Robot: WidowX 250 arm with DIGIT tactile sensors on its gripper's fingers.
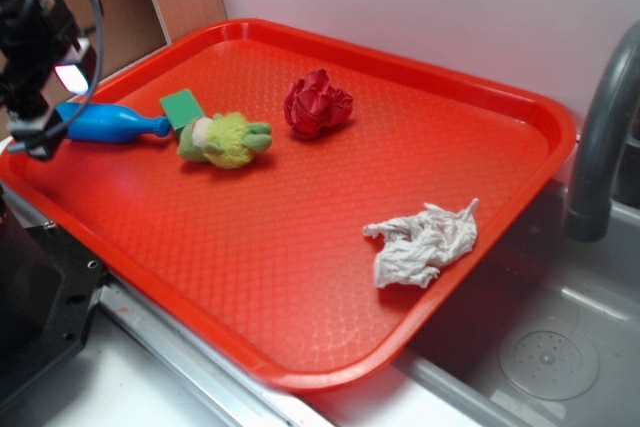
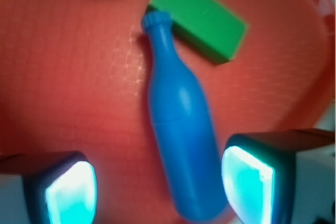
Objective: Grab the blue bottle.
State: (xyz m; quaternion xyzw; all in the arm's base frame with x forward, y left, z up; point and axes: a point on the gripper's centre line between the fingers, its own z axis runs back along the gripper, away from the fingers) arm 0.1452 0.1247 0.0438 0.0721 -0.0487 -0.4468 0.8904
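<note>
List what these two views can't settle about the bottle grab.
- Exterior: the hand is cut off by the left edge and partly masked by cables, so its opening is unreadable there.
- Exterior: the blue bottle has its base hidden behind the hand.
- Wrist: blurred; the fingers flank the bottle's base, but contact with it is unclear.
- Wrist: the green block touching the bottle's neck is unclear.

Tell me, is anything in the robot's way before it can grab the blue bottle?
Nothing visible is. The wrist view shows the open gripper with a finger on each side of the blue bottle's fat end, with nothing between. The green block only sits by the bottle's neck, away from the fingers.
</note>
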